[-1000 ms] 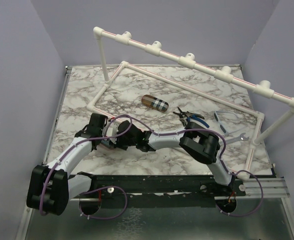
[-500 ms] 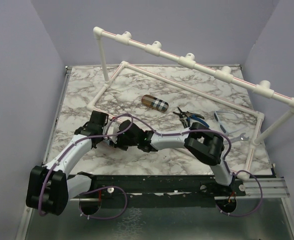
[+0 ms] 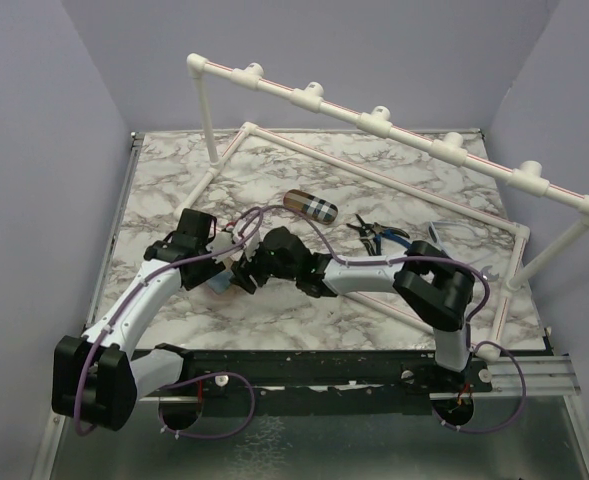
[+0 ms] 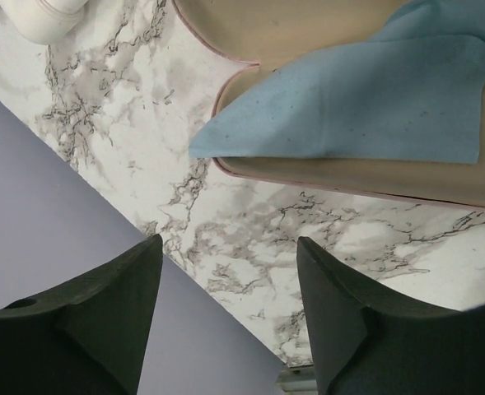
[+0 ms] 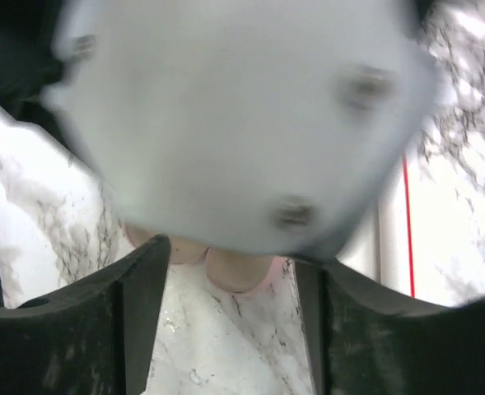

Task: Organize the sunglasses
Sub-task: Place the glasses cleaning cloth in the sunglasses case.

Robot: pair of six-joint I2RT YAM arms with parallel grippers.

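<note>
A blue-framed pair of sunglasses (image 3: 452, 233) lies on the marble table at the right, partly behind my right arm. An open pink case (image 4: 324, 177) with a beige inside holds a folded blue cloth (image 4: 366, 99); from above only a corner of the cloth (image 3: 220, 288) shows under the arms. My left gripper (image 3: 226, 262) (image 4: 230, 243) is open beside the case, nothing between its fingers. My right gripper (image 3: 252, 268) (image 5: 234, 255) faces it, open, over the case's pink edge (image 5: 238, 280). A blurred white body (image 5: 242, 123), too blurred to name, fills most of the right wrist view.
A brown plaid case (image 3: 309, 205) lies mid-table and black-and-blue pliers (image 3: 379, 232) to its right. A white pipe frame (image 3: 374, 120) stands over the back and right; its base pipes (image 3: 199, 195) run along the table. Purple walls close in on both sides.
Both grippers have opened. Both wrists have moved a little farther from the near edge, and the right gripper has risen.
</note>
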